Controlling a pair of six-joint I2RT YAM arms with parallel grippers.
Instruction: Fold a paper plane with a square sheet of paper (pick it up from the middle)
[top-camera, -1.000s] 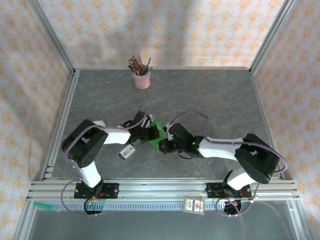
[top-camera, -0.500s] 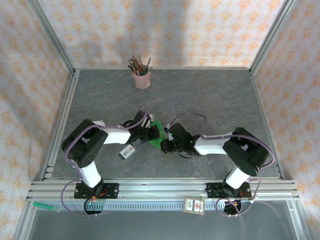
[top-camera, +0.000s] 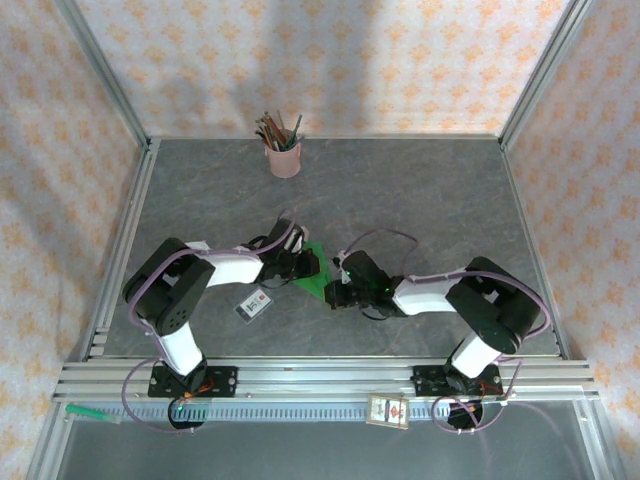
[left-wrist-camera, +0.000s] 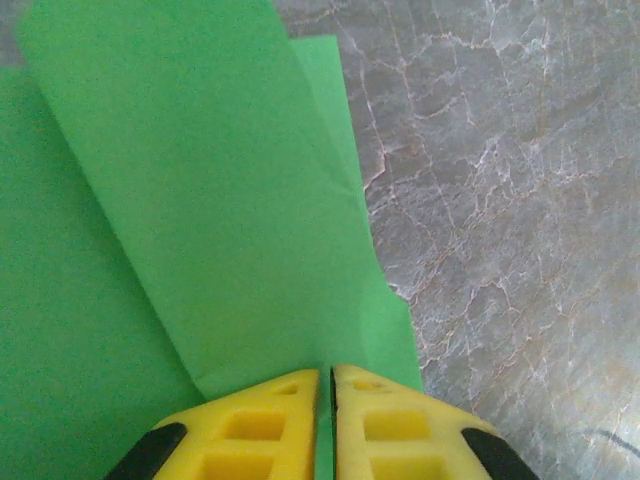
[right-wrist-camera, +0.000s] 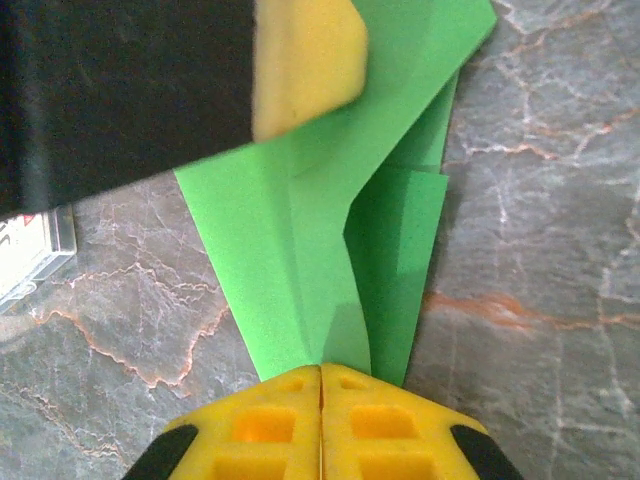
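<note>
Creases already mark the square sheet of paper (top-camera: 318, 268), which lies at the middle of the table (top-camera: 420, 200) between the two arms, narrowed to a layered, pointed green shape rather than a flat square. The right gripper (right-wrist-camera: 320, 370) has its yellow fingers pressed together on the narrow end of the paper (right-wrist-camera: 320, 250), whose overlapping flaps fan out away from it. The left gripper (left-wrist-camera: 325, 375) meets the sheet (left-wrist-camera: 200, 200) from the opposite side. Its fingers stand almost together with only a thin slit between them and green showing in the slit, but I cannot tell whether they clamp the paper or merely rest at its edge. In the right wrist view one yellow pad (right-wrist-camera: 300, 60) of that left gripper sits over the wide end of the sheet. A small white card (top-camera: 253, 305) lies near, just left of the work. I judge this a middle fold of the plane, with the dart not yet finished. The next move likely calls for one gripper to pin the sheet while the other carries a flap over along the centre line and presses it flat, since thin paper slips easily.
</note>
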